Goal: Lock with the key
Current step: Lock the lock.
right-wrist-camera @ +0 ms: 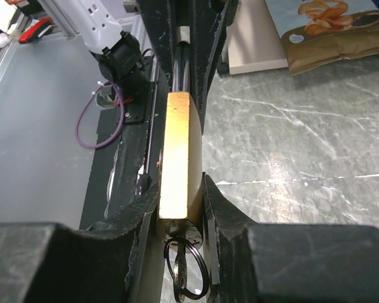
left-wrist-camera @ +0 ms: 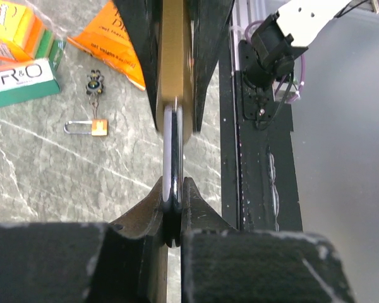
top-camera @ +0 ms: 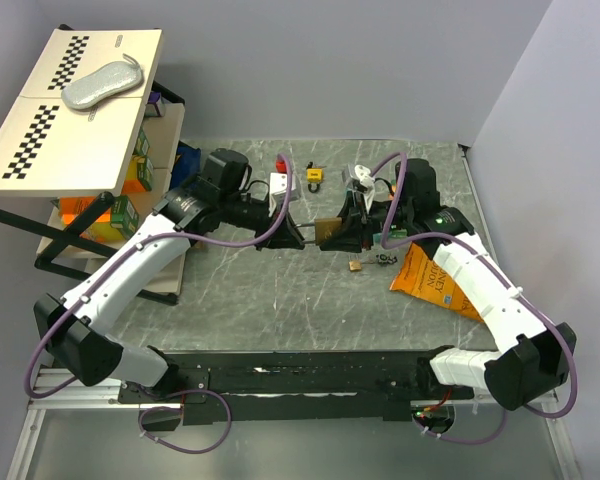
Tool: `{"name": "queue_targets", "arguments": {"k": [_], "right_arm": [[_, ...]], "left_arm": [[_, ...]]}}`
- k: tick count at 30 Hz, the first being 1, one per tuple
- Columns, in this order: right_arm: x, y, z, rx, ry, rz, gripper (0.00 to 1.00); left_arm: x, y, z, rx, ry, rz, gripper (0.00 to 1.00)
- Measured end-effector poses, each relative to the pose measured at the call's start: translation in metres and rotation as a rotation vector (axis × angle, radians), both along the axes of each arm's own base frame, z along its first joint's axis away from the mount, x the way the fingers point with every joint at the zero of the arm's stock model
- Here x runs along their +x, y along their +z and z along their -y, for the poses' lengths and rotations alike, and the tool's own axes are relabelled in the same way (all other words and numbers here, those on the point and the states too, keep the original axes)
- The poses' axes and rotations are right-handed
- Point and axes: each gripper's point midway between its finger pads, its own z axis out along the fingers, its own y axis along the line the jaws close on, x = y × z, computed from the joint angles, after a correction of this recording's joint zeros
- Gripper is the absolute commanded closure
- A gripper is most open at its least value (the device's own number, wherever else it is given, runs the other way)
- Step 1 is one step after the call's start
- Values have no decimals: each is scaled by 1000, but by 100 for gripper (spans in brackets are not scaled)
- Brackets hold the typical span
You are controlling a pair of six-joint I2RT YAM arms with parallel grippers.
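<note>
Holds the brass padlock (top-camera: 329, 231) in the air above the middle of the worktop (top-camera: 260, 300), between both arms. Pinches its steel shackle (left-wrist-camera: 172, 151) with the left end effector (left-wrist-camera: 173, 202), nearly pressed together because of the thin metal. Clamps the wide brass body from both sides with the right end effector (right-wrist-camera: 180, 196), probably to keep it from turning. Shows a key ring (right-wrist-camera: 186, 268) just under the body, so likely with the key already in the keyhole, though hidden. Seems prepared for pushing shackle and body together, then turning. Leaves a second small padlock (left-wrist-camera: 88, 128) flat on the worktop, apart, untouched.
</note>
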Motion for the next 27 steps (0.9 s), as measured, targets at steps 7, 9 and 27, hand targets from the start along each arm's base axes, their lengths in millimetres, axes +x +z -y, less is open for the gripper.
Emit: {"name": "queue_targets", "arguments": {"k": [7,9,27], "right_arm": [[2,1,-5,13,9,-33,100],[3,1,-6,18,8,-41,100],[0,-8,-12,13,16,-68,89]], "left_arm": [[1,0,3,0,15,-26,99],[1,1,4,-3,20,-33,99],[0,-6,9,13,31,-94,99]]}}
